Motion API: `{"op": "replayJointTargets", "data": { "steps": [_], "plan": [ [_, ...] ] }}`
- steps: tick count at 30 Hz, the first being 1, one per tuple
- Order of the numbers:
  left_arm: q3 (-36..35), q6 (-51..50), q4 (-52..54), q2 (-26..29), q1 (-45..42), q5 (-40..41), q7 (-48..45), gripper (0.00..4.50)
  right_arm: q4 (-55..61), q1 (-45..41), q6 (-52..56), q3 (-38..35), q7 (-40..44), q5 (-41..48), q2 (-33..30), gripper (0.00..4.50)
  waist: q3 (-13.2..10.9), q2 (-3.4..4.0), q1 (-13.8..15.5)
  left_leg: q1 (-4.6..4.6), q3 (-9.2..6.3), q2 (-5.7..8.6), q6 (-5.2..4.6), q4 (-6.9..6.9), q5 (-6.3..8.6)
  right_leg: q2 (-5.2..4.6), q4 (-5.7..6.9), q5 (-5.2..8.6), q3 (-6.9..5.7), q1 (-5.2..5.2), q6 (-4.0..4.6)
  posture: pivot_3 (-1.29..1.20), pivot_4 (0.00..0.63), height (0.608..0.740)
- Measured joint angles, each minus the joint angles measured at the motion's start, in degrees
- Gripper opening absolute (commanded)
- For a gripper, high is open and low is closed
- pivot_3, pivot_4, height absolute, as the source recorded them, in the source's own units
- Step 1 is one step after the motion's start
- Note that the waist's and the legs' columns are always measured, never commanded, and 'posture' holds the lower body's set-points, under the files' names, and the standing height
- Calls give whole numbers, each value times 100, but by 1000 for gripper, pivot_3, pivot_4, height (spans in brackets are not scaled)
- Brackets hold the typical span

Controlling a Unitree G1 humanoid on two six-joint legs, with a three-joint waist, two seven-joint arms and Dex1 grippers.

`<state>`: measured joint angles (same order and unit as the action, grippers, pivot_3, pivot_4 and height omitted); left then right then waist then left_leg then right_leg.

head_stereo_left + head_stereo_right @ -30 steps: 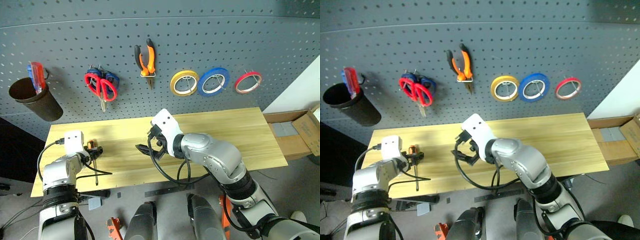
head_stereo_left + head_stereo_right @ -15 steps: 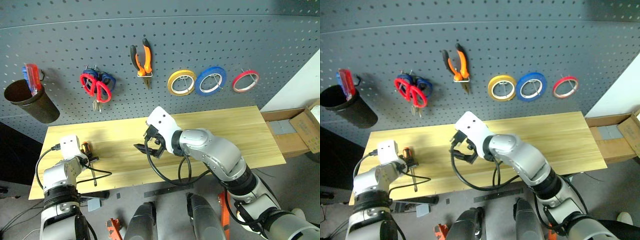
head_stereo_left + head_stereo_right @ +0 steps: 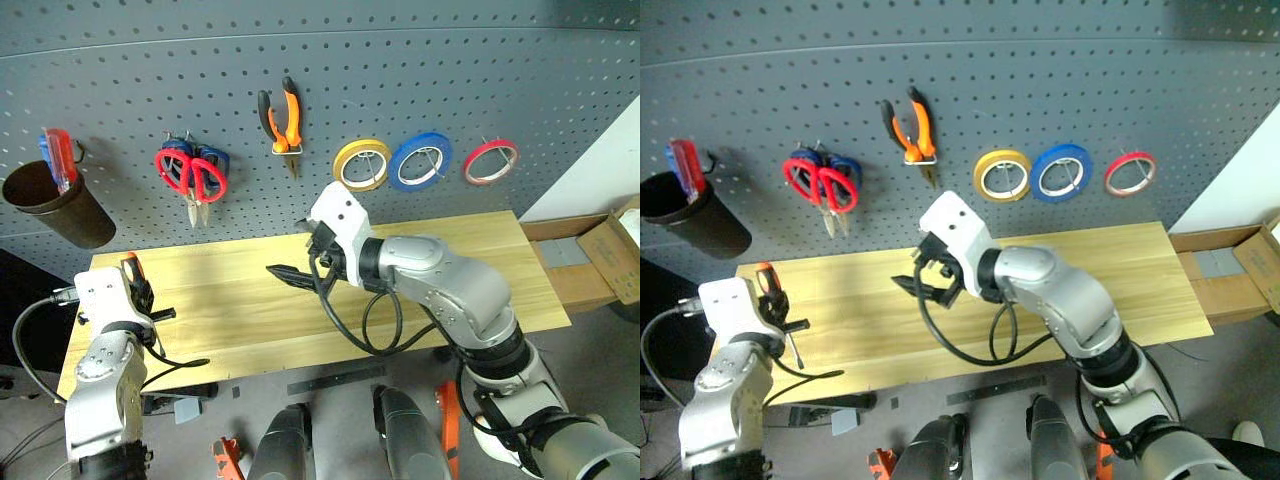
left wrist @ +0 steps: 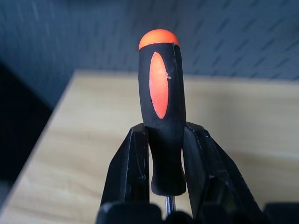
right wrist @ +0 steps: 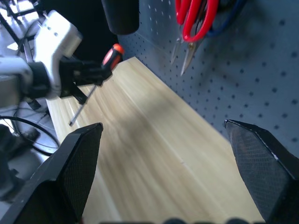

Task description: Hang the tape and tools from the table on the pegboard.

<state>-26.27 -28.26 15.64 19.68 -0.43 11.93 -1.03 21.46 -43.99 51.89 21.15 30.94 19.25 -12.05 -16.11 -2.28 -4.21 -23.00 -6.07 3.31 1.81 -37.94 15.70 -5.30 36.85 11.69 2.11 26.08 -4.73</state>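
slim orange-and-black-handled screwdriver (image 4: 162, 116): upright, handle up, shaft down, above light wooden table's (image 3: 480, 260) left end | clenched in left gripper (image 4: 162, 161) | right gripper (image 5: 166, 158) spread, empty | screwdrivers held: one

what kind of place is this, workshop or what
Probably a workshop or tool bench: a grey pegboard holds scissors, pliers and tape rolls above a wooden table, and the left gripper holds a screwdriver.

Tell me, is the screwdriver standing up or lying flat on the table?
Standing up. The left hand grips the screwdriver by its handle, orange tip up, shaft pointing down, lifted above the table.
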Motion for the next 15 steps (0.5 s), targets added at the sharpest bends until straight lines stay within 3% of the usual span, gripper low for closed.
{"op": "replayJointTargets", "data": {
  "steps": [4, 9, 15],
  "plan": [
    [84, 244, 654, -112, 368, -175, 47, 667, -37, 1, -898, 45, 683, 2, -240, 4342, 8, -4, 9, 2, 8, -1, 0, -1, 0, 2, 2, 0, 2, -1, 0, 18, 216, 740],
    [150, 501, 1093, -89, 445, -355, 27, 667, -184, -22, -1110, 37, 1182, 101, -350, 4342, 30, -10, 147, 2, 6, 2, 3, -2, -2, 5, 4, -1, -2, -1, 1, 54, 181, 740],
    [-125, 675, 1151, 722, -832, -413, -73, 667, -400, -346, -1281, -12, 1510, 120, -377, 4342, 108, -79, 293, 0, 0, 8, 38, -4, -22, 22, 2, -10, -25, -3, 16, 68, 159, 740]
  ]
}}
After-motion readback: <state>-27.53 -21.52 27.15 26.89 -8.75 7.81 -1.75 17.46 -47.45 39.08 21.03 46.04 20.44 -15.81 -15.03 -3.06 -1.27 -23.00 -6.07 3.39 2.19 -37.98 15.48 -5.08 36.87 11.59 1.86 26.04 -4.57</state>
